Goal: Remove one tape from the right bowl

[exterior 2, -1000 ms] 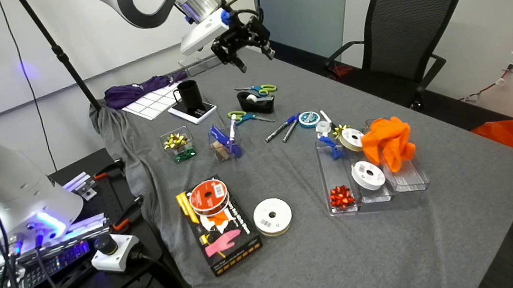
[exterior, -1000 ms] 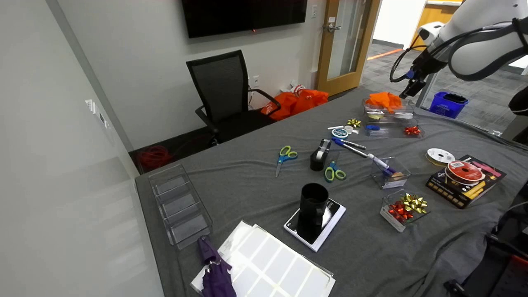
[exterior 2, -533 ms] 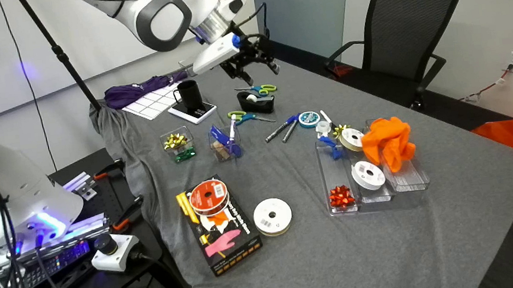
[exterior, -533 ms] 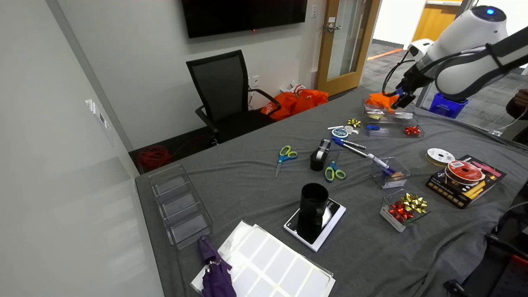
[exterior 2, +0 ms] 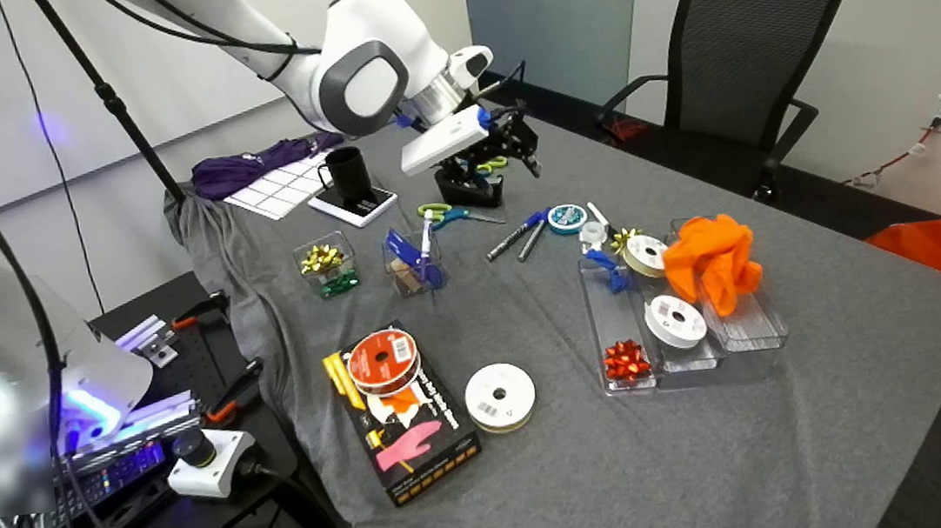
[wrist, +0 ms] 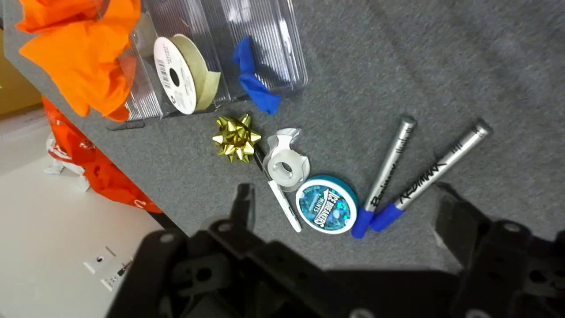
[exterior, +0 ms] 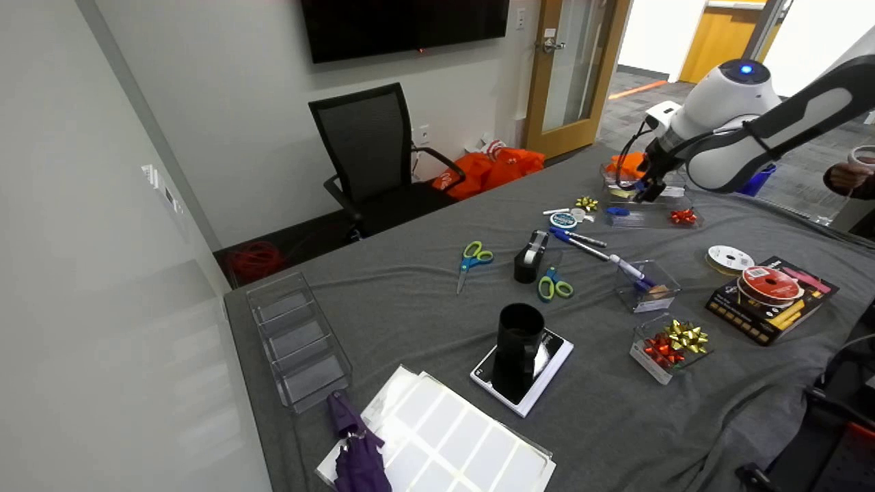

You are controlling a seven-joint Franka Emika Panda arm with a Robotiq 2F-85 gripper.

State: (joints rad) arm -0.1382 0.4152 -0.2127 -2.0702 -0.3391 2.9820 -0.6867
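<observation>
No round orange bowl shows. White ring-shaped rolls with dark centre holes stand in a clear compartment tray (exterior 2: 617, 323): a roll (exterior 2: 659, 311) in a middle compartment and a roll (exterior 2: 636, 253) at its end, also in the wrist view (wrist: 189, 95). A crumpled orange cloth or glove (exterior 2: 711, 265) lies in the same tray. A small translucent tape roll (wrist: 296, 170) lies on the table outside the tray. My gripper (exterior 2: 507, 174) is open and empty, in the air above the table. In the wrist view it (wrist: 344, 194) frames the mints tin and pens below.
A mints tin (wrist: 326, 204), silver pens (wrist: 388, 170) and a gold bow (wrist: 237, 139) lie near the tray. A black tape dispenser (exterior: 530, 258), scissors and a mug (exterior: 521, 335) stand further along. A white spool (exterior 2: 485, 398) lies by a box. A person's hand (exterior: 847, 179) shows at the right.
My gripper has moved down, to the left in an exterior view and to the right in the remaining exterior view. The person's hand has come further into view. The table objects have not moved.
</observation>
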